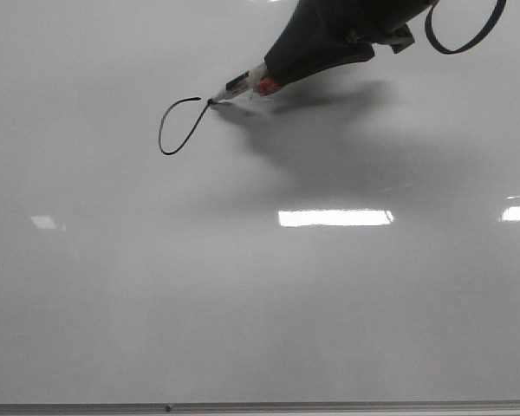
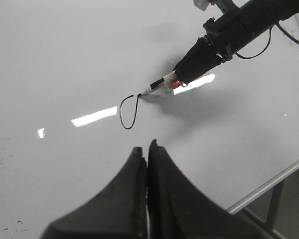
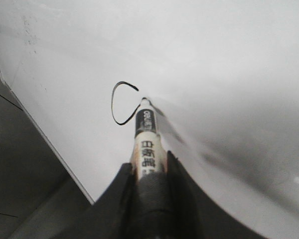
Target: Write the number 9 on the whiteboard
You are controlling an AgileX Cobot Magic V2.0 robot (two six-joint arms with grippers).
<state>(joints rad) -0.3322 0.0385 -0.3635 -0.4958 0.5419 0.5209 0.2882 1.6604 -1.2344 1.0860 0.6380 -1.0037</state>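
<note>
Glossy grey-white laminate fills nearly every view: the whiteboard [image 1: 260, 303] stands upright in front of the two arms, its smooth face carrying bright rectangular glare patches and a soft dark shadow beneath the working arm. One thin black stroke, the number 9 [image 1: 178, 126], sits on the upper part of the board, left of centre, in the front view; so far it is a narrow, open loop, unfinished. One marker [image 1: 241, 85], a slim white barrel with a black label band and a red mark near the grip, slants down with its tip touching the upper end of that stroke. The right gripper [image 3: 149, 172], matte black and tapered, is clamped around the marker barrel, its two fingers pressing either side. The left gripper [image 2: 146, 164] hangs in front of bare board just short of the loop, its two black wedge-shaped fingers pressed together with nothing between them.

Only the right wrist view shows printed characters running along the marker barrel; both wrist views show the board's edge falling away to a dark floor. Both wrist views show faint black specks on the board, and only the left one shows a metal leg below the rim. The front view and the left wrist view both show the thin grey edge strip [image 1: 329, 406] along the lower side, plus a looped black cable [image 1: 468, 30] above.
</note>
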